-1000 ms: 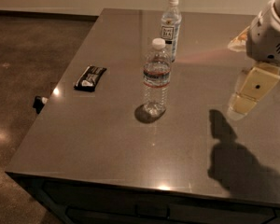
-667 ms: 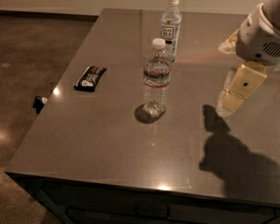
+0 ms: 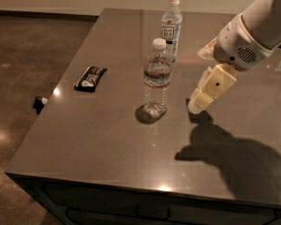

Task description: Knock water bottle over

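- Camera view: water bottle [image 3: 157, 76] stands upright on the table [image 3: 107, 144], left of the gripper [image 3: 195, 107], near but apart.
- Gripper is fully open.
- Slimmer bottle [image 3: 171, 27] stands behind; dark packet [image 3: 90, 78] lies farther left.

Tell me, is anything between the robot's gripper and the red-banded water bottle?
No. The camera view shows only bare tabletop between the gripper, hovering low beside it, and the upright water bottle.
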`<action>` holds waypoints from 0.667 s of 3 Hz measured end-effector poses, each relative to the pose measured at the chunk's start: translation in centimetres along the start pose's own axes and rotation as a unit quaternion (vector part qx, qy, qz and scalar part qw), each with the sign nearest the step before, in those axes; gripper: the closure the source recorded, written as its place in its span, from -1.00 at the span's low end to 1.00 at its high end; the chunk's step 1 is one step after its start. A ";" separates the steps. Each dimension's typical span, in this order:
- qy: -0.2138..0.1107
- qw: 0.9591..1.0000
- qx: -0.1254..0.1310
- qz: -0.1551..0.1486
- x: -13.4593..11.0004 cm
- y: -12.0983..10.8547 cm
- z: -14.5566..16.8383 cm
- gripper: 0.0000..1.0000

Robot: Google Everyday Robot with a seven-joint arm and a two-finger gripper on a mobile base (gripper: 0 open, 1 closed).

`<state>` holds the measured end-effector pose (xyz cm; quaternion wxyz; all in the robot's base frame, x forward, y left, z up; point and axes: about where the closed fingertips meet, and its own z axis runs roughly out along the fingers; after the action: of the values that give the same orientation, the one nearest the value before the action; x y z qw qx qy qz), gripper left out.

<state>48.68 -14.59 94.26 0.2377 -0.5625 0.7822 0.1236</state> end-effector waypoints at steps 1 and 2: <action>-0.053 0.998 -0.012 0.014 -2.4 0.0 1.4 -1.00; -0.116 0.993 -0.024 0.017 -5.4 0.3 2.2 -1.00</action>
<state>50.26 -9.07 95.13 0.3111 -0.5368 0.7556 0.2101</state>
